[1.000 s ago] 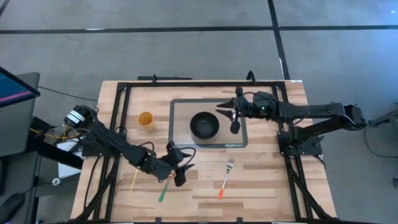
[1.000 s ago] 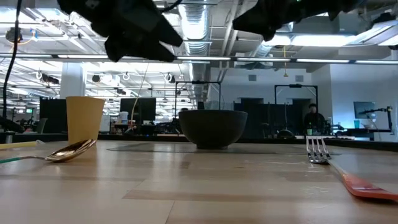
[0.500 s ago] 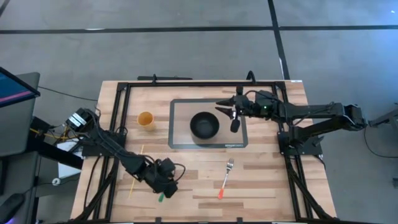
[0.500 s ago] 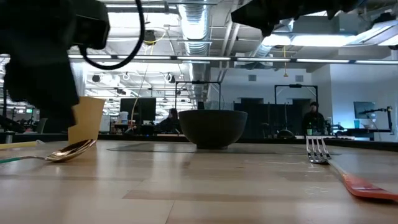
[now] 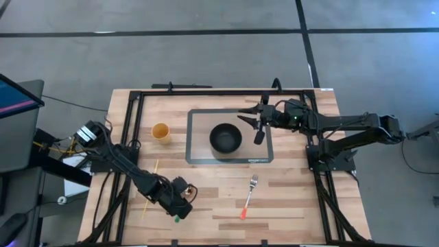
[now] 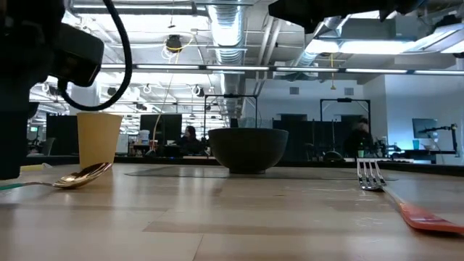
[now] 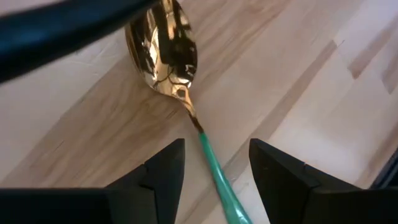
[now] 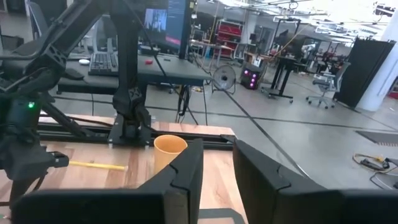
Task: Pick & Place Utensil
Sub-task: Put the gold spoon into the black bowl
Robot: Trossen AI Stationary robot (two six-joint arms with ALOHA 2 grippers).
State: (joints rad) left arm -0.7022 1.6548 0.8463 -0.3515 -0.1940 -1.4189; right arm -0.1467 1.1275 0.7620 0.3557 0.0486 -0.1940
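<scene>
A spoon with a gold bowl [image 7: 165, 53] and a green handle [image 7: 217, 177] lies flat on the wooden table near its front left. In the low view the spoon [image 6: 80, 175] rests in front of the cup. My left gripper [image 7: 216, 146] is open and low over the spoon. Its fingers stand on either side of the handle just behind the bowl, without touching it. From above, my left gripper [image 5: 180, 200] hides most of the spoon; only the green handle end [image 5: 176, 219] and a bit of the gold bowl show. My right gripper [image 5: 248, 121] is open and empty, hovering by the far right of the black bowl [image 5: 226, 138].
The black bowl sits on a grey mat [image 5: 199, 154] at mid-table. A yellow cup [image 5: 160, 131] stands left of the mat. A fork with an orange handle [image 5: 248, 197] lies right of the spoon. A thin yellow stick [image 5: 149, 199] lies left of my left gripper.
My left gripper has gone down and toward the table's near-left, from above the spoon's bowl end to low over its handle. The spoon has stayed where it was.
</scene>
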